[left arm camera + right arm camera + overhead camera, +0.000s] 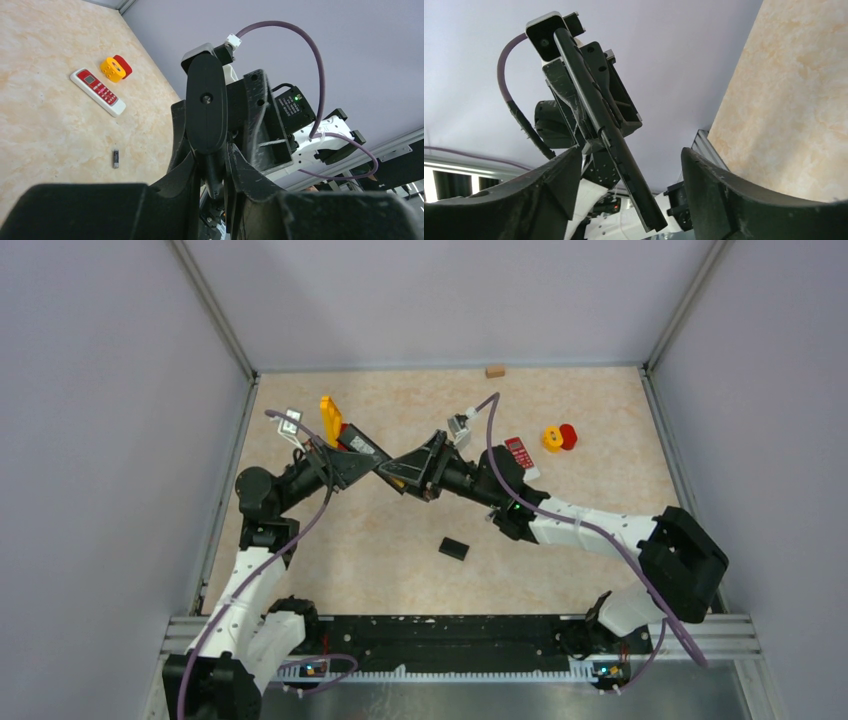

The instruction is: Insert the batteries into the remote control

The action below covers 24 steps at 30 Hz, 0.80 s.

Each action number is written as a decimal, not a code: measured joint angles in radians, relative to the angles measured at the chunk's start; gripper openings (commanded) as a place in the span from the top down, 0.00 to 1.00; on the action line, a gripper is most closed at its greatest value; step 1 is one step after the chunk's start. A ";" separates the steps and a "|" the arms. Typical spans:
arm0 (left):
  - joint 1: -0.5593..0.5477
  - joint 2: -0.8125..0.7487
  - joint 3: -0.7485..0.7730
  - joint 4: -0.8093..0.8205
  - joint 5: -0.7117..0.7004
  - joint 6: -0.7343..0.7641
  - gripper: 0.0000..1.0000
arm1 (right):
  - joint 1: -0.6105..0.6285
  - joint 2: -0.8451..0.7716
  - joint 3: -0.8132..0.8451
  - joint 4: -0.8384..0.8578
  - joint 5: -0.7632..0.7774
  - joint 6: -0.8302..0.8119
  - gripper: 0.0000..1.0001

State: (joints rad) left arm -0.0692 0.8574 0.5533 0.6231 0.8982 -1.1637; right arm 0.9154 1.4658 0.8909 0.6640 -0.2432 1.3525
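The left pincer (pixel 212 172) clamps the black oblong plastic remote control (pixel 206 110) near the middle of its length, raised over the far half of the worktop (pixel 400 570). The right pincer (pixel 631 157) gapes wide, facing it and holding nothing. One small dark cylindrical battery (pixel 115 158) lies on the right half — another, orange-yellow, partly shows in the black remote's bay. Any nudge from the right pincer could twist or drop the remote — likely a restart.

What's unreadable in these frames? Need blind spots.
- One battery shows in the left wrist view; another shows only partly, in the black remote in the top view.
- Battery bay of the black remote: edge-on in the right wrist view; in the top view the left gripper and right gripper partly cover it.
- Red-and-white remote button labels: too small.
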 measured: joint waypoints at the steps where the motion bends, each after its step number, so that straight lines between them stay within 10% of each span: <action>1: 0.000 0.000 0.000 -0.003 0.000 0.007 1.00 | -0.002 -0.001 0.000 -0.002 0.001 -0.009 0.19; 11: 0.000 0.000 0.000 -0.036 -0.011 0.046 1.00 | -0.099 -0.148 -0.035 -0.173 0.033 -0.182 0.23; 24: 0.000 0.000 0.000 -0.139 -0.051 0.116 1.00 | -0.164 -0.226 0.051 -0.993 0.514 -0.563 0.53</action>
State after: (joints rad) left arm -0.0692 0.8577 0.5529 0.4839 0.8471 -1.0477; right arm 0.7517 1.2400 0.9421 -0.3286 0.2707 0.7898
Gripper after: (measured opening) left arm 0.230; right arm 0.603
